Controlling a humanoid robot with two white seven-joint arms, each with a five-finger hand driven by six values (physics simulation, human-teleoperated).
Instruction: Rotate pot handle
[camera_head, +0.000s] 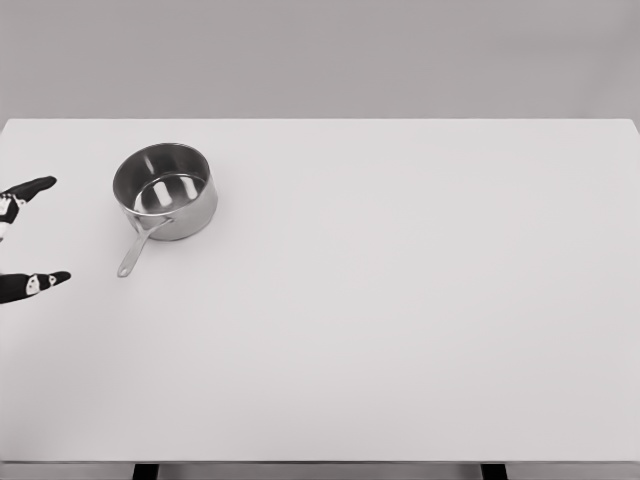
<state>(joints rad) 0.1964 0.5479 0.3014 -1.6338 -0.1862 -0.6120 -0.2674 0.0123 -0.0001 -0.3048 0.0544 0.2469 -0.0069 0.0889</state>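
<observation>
Nothing of the turning looked done: the pot (165, 190) stood untouched on the table (400, 330), and the whole rotation seemed left to do. Left of the pot, at the frame's edge, only two dark fingertips (35, 186) of the left hand (25, 235) showed, spread well apart and holding nothing. The pot's handle (137, 250) pointed down-left from the pot toward that hand, near its lower fingertip but apart from it. The pot sat upright and empty.
</observation>
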